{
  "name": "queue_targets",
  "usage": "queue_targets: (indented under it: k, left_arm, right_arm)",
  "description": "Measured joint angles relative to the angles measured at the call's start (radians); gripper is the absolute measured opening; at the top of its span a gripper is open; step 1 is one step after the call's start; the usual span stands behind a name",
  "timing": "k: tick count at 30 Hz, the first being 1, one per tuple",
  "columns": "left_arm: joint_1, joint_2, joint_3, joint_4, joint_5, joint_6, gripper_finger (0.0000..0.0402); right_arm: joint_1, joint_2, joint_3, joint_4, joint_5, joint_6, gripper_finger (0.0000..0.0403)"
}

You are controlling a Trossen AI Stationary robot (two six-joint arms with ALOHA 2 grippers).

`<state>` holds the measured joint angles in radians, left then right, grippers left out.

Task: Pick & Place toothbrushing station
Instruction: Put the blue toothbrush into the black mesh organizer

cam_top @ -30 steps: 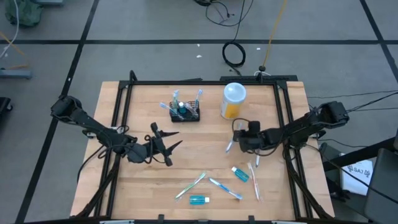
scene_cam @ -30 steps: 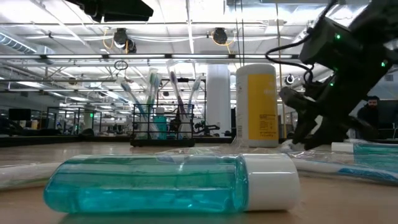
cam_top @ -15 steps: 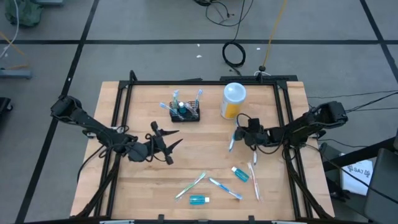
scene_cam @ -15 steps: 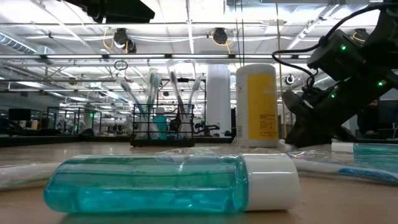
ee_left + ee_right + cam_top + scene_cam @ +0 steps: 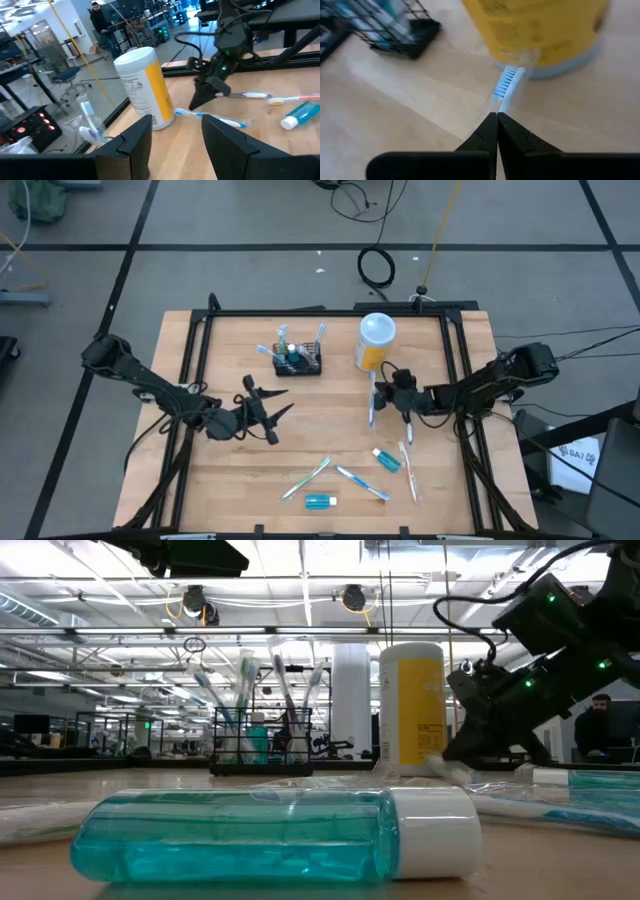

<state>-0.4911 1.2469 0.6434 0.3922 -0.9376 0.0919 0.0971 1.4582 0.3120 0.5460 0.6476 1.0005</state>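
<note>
Right gripper (image 5: pixel 497 125) is clamped tight on a wrapped toothbrush (image 5: pixel 507 87), pinching it around the middle so the bristle head points out ahead of the fingers toward the yellow canister (image 5: pixel 374 340). You get that hold because a grip around the middle keeps the head free to lead into a slot; my judgement, not something the frames prove.

Table (image 5: pixel 230 480): wooden top, both arms reaching in from the sides. Your left gripper (image 5: pixel 262 412) waits near the middle-left of the table with its fingers spread and nothing between them, well apart from every item. It reads as parked, out of the right arm's way.

Yellow canister: white-lidded, upright at the back, just beside the held brush's head. In the right wrist view the bristles look close to its base; touching or not, I cannot tell.

Toothbrushing station (image 5: pixel 297 360): the small black slatted rack stands at the back of the table, left of the canister. Several brushes and a small blue bottle already stand upright in it, so it is the likely destination. You must clear the canister on the way across.

Smaller items: a blue mouthwash bottle (image 5: pixel 320 501) lies on its side near the front edge, with other loose wrapped brushes (image 5: pixel 306 478) nearby, presumably awaiting their turn.
</note>
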Motion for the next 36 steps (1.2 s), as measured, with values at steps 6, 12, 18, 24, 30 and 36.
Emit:
queue_targets:
  k: [6, 12, 18, 24, 30, 36]
  left_arm:
    - [0.001, 0.000, 0.000, 0.000, 0.133, -0.051, 0.0179]
    - [0.043, 0.000, 0.000, -0.014, 0.218, -0.146, 0.0179]
    - [0.139, 0.019, 0.000, -0.070, 0.417, -0.234, 0.0179]
    - [0.225, 0.112, -0.001, -0.026, 0.496, -0.234, 0.0179]
    - [0.267, 0.226, -0.001, 0.153, 0.635, -0.232, 0.0179]
    - [0.287, 0.292, -0.001, 0.312, 0.708, -0.232, 0.0179]
  right_arm:
    - [0.003, -0.001, 0.001, 0.274, -0.090, -0.190, 0.0001]
    - [0.062, -0.001, 0.003, 0.550, -0.133, -0.402, 0.0000]
    - [0.114, -0.001, 0.050, 0.639, -0.133, -0.539, 0.0000]
    - [0.121, -0.001, 0.124, 0.617, -0.213, -0.597, 0.0000]
    - [0.121, -0.002, 0.202, 0.520, -0.289, -0.593, 0.0000]
    - [0.133, -0.002, 0.273, 0.435, -0.391, -0.571, 0.0000]
